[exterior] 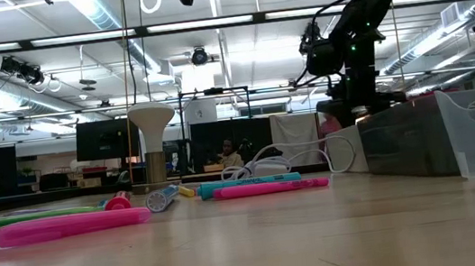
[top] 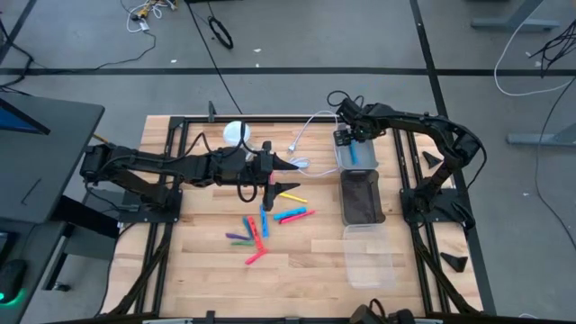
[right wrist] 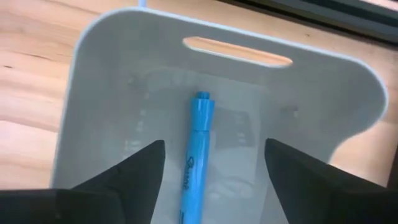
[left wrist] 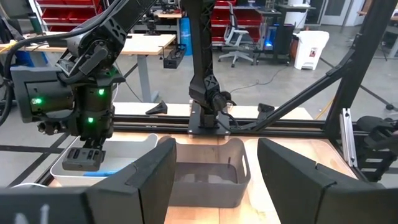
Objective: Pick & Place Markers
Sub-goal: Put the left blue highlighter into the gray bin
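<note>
Several coloured markers (top: 270,223) lie flat on the wooden table near its middle; in the low view they show as a pink one (exterior: 67,226) and others (exterior: 253,185). A blue marker (right wrist: 198,149) lies on the floor of the white bin (right wrist: 124,37) at the far right (top: 355,160). My right gripper (right wrist: 214,149) hangs open just above that bin (top: 353,139), pointing steeply down, its fingers on either side of the blue marker and clear of it. My left gripper (top: 295,175) is open and level above the table's middle, nothing between its fingers (left wrist: 214,180).
Nearer than the white bin stands a dark bin (top: 362,198), and nearer still a clear bin (top: 369,256). A white cable (top: 310,126) curls at the far edge beside a white round stand (top: 236,132). Black frame rails run along both sides of the table.
</note>
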